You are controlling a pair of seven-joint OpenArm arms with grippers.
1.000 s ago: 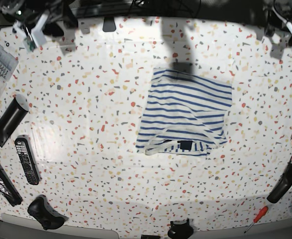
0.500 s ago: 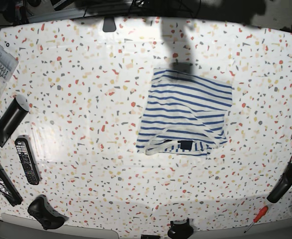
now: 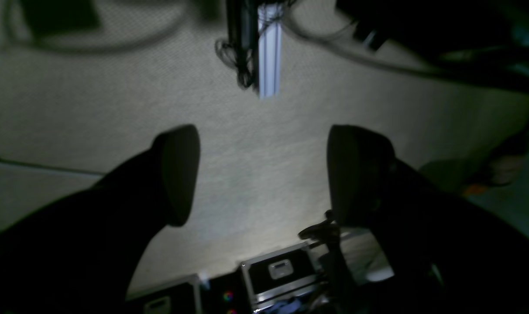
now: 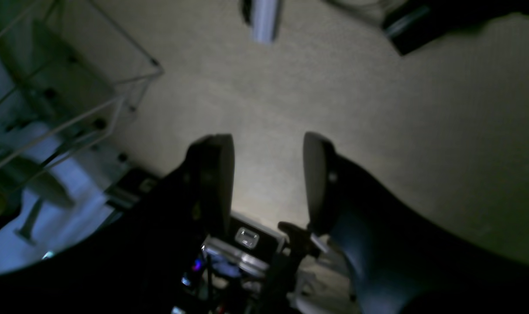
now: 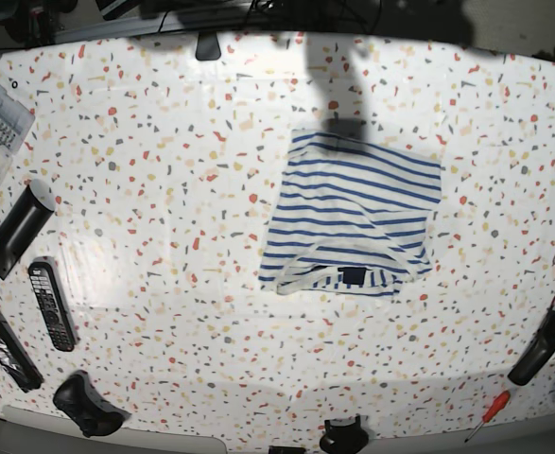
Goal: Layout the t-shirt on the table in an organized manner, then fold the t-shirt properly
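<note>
On the table [image 5: 164, 142], right of centre in the base view, the t-shirt [image 5: 353, 213] lay folded into a compact rectangle, its collar and small dark label [image 5: 353, 275] at the near edge. Neither arm appeared in that view. A remote control [image 5: 50, 305] and a long dark bar [image 5: 17, 227] lay well apart from the shirt along the left edge; a red-handled screwdriver [image 5: 487, 412] lay at the near right corner. The left gripper [image 3: 263, 174] was seen from its wrist camera with fingers spread wide and nothing between them, pointing at a dim pale carpeted floor [image 3: 94, 109]. The right gripper [image 4: 269, 183] was likewise empty, its fingers parted by a narrower gap, aimed at similar floor beside a wire rack [image 4: 72, 87].
</note>
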